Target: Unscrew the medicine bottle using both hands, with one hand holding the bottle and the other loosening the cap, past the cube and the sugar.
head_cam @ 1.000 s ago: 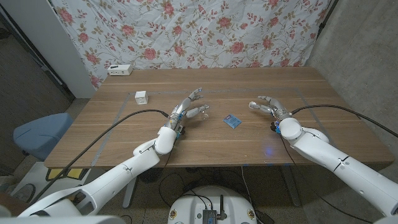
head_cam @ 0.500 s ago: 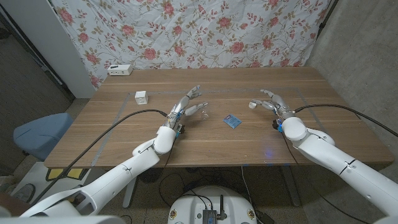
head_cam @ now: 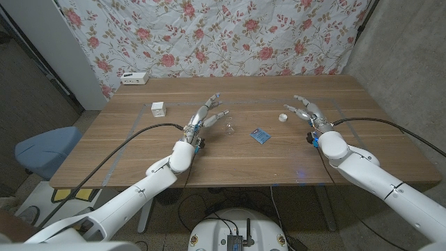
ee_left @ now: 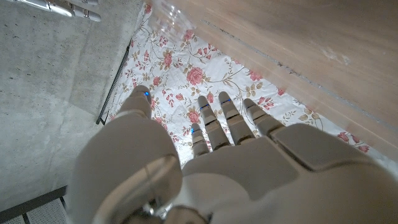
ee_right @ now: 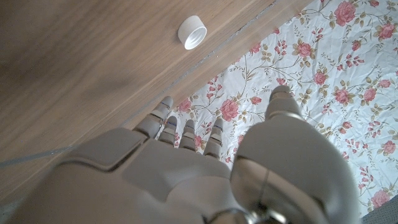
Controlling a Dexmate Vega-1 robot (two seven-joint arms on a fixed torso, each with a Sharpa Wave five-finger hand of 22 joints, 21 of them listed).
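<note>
A small clear medicine bottle (head_cam: 227, 127) sits on the wooden table (head_cam: 230, 164) without its cap; it is upright. My left hand (head_cam: 208, 113) hovers just left of it with fingers spread, holding nothing. The white cap (head_cam: 283, 118) lies by itself on the table, open side up in the right wrist view (ee_right: 191, 32). My right hand (head_cam: 307, 109) is just right of the cap, fingers apart and empty. A blue sugar packet (head_cam: 260, 135) lies between bottle and cap. The white cube (head_cam: 159, 109) stands at the left.
A white power strip (head_cam: 133, 78) lies at the table's far left edge. A floral cloth (head_cam: 223, 35) hangs behind the table. Black cables run along both arms over the near part of the table. A blue chair (head_cam: 45, 150) stands to the left.
My left hand has barely moved and is still beside the bottle. My right hand has let go of the cap and moved up.
</note>
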